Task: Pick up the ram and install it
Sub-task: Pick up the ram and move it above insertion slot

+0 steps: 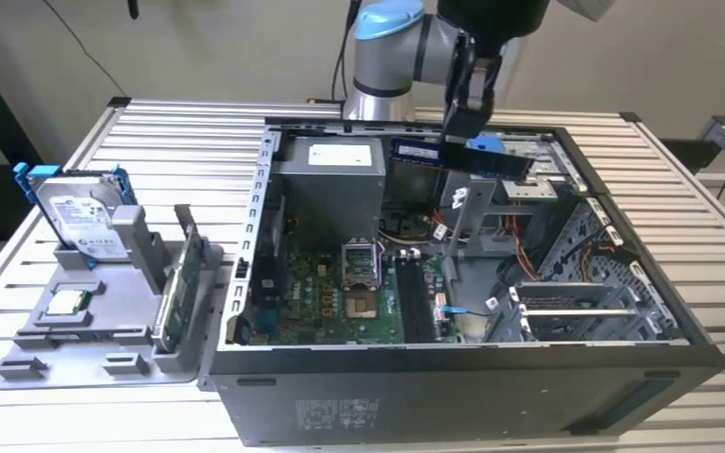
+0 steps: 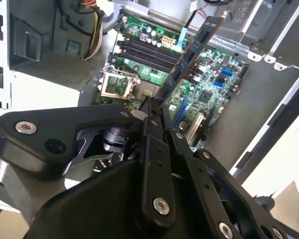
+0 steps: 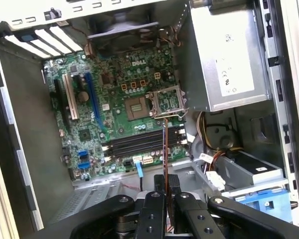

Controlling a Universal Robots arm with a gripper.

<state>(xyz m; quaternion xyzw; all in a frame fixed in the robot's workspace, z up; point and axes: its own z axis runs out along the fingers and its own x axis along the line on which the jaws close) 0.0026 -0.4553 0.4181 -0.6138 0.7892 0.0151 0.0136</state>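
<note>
Hanging over the open computer case (image 1: 463,401), the gripper (image 1: 460,132) has its jaws clamped on the ram (image 1: 463,158), and if that stick meets the memory slots (image 3: 139,142) crooked it'd probably jam or slip loose.

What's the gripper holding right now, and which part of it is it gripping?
The ram, pinched by the gripper at its upper long edge, about mid-length, above the open case.
</note>
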